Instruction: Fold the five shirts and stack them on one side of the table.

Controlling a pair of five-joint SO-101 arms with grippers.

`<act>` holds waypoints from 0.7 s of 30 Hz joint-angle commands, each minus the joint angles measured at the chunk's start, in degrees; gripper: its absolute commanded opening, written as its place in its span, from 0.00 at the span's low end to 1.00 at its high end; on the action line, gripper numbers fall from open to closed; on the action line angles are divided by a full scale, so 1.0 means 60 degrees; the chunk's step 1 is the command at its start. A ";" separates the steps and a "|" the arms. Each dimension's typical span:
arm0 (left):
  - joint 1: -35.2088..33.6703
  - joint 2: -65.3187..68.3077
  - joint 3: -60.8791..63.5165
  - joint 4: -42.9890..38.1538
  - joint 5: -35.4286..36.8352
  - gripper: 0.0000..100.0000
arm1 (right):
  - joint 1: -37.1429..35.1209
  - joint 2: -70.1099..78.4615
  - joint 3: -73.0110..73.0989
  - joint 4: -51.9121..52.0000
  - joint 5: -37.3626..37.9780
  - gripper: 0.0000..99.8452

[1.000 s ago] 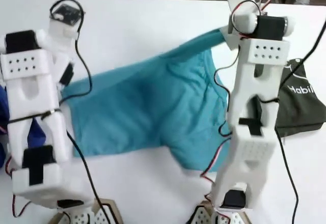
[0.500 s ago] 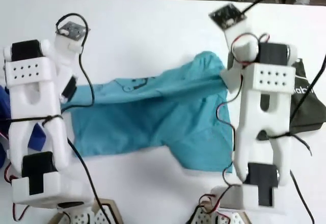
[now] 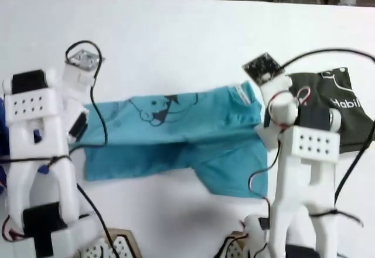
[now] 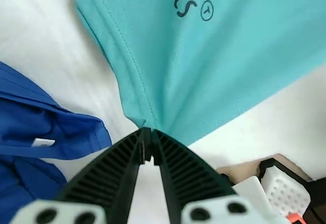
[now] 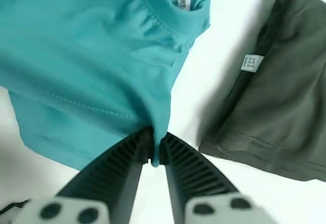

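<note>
- Stretching across the table (image 3: 176, 29), the teal shirt (image 3: 176, 129) is laid with its long axis running gripper to gripper.
- The left gripper (image 4: 147, 141) is clamped on one end, the right gripper (image 5: 153, 145) on the collar end.
- A two-arm fold across that axis is judged next.

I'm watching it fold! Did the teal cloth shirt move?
Yes. The teal cloth shirt has been pulled back from the white table's far edge, toward the arm bases.
</note>
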 commanded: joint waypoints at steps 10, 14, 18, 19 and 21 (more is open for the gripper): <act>-0.0103 -0.0762 0.2205 -0.1392 -0.0103 0.03 | 0.0286 -0.1209 0.1875 -0.0725 0.0542 0.02; -0.0088 -0.0762 0.2264 -0.1495 -0.0103 0.03 | 0.0857 -0.1209 0.2242 -0.1179 0.0864 0.02; -0.0073 -0.0747 0.2278 -0.1714 -0.0103 0.03 | 0.1297 -0.1209 0.2681 -0.1311 0.1231 0.02; -0.0073 -0.0747 0.2278 -0.1714 -0.0103 0.03 | 0.1385 -0.1209 0.2769 -0.1311 0.1319 0.02; -0.0073 -0.0747 0.2278 -0.1714 -0.0103 0.03 | 0.1575 -0.1209 0.2886 -0.1311 0.1421 0.02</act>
